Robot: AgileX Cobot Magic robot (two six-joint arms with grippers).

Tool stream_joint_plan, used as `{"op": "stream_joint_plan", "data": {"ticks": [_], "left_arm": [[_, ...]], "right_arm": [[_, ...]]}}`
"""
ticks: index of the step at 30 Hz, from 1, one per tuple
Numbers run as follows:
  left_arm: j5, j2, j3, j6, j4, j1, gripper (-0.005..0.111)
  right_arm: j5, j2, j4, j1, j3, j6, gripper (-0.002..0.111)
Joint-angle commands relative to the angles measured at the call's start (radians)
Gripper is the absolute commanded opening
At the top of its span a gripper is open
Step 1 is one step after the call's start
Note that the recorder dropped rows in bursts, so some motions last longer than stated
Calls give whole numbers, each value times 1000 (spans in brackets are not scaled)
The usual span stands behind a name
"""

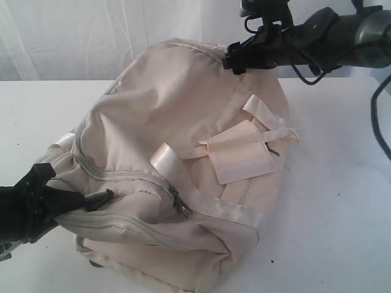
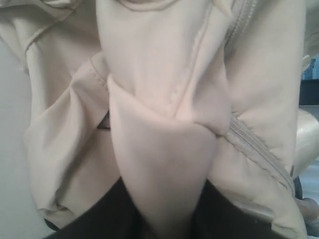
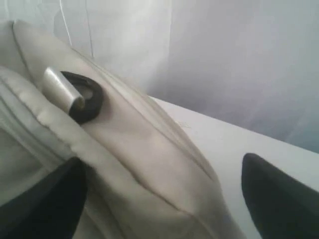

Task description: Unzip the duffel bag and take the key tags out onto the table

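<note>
The cream duffel bag (image 1: 159,122) lies on its side on the white table (image 1: 342,201), and its zipper (image 1: 174,200) looks closed. My left gripper (image 1: 91,200) is at the bag's near left end, shut on a pinched fold of the bag's fabric (image 2: 164,164) between its black fingers (image 2: 99,219). My right gripper (image 1: 234,61) is at the bag's far top end. It stands open, its fingers (image 3: 279,194) wide apart astride a fabric ridge (image 3: 149,164), beside a black ring (image 3: 87,97). The key tags are hidden.
A padded handle wrap (image 1: 241,159) and shiny webbing straps (image 1: 177,174) lie across the bag's top. A white curtain (image 1: 91,36) hangs behind the table. A dark cable (image 1: 380,122) loops down from the right arm.
</note>
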Motion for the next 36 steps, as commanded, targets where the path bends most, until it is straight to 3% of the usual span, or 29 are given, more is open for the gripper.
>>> {"op": "stream_joint_plan", "data": {"ticks": [1, 4, 7, 14, 19, 27, 36], "left_arm": [[68, 0, -5, 6, -2, -6, 12], [93, 0, -5, 6, -2, -6, 0], [120, 0, -5, 36, -5, -6, 0], [118, 0, -5, 50, -25, -6, 0], [189, 0, -5, 67, -25, -4, 0], [205, -14, -5, 226, -134, -4, 0], [261, -92, -5, 600, -399, -4, 0]], "right_arm": [[11, 53, 5, 24, -48, -12, 79], [17, 63, 5, 29, -50, -12, 79], [63, 64, 5, 29, -50, -12, 71], [159, 64, 2, 29, -50, -12, 29], [254, 39, -25, 11, -50, -12, 1], [455, -43, -133, -103, -50, 102, 0], [833, -135, -429, -167, -47, 111, 0]]}}
